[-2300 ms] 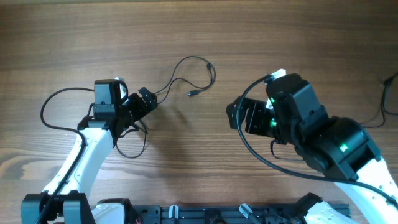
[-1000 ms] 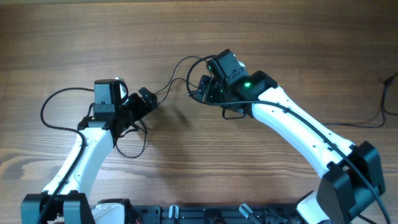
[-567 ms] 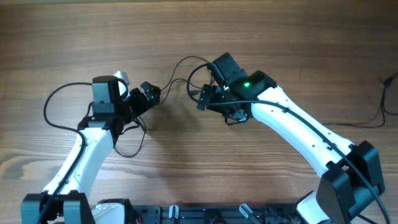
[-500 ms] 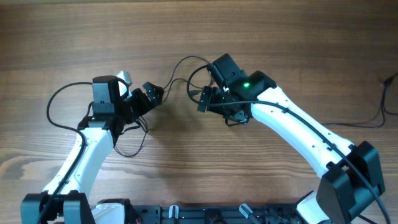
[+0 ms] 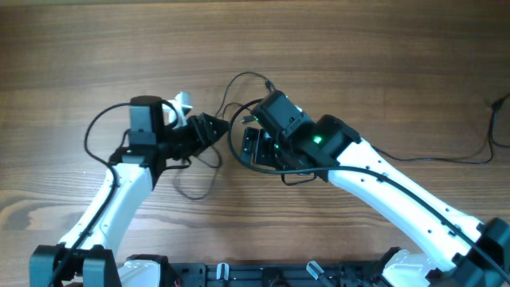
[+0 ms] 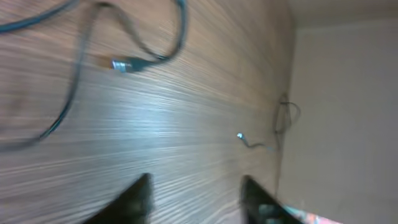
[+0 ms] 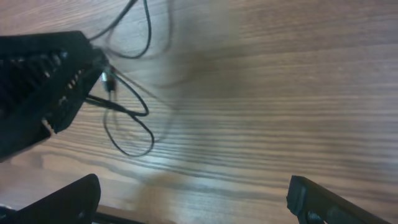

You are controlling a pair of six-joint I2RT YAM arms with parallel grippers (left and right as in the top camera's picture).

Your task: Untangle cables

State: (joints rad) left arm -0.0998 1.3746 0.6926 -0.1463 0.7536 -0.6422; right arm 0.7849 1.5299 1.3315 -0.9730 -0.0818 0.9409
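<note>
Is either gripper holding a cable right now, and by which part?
Right gripper is open and holds nothing. The left gripper reaches a cable near its plug, but a grip cannot be told.

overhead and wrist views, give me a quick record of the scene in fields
cables: thin black loops lying on the table, between the two arms
plug end: lies free on the wood, not gripped
left claw: jaws apart, only bare wood seen between them, pointing toward the loops
right claw: wide open, empty, high over the wood beside the loops
knot: cannot tell whether the loops are tangled
</note>
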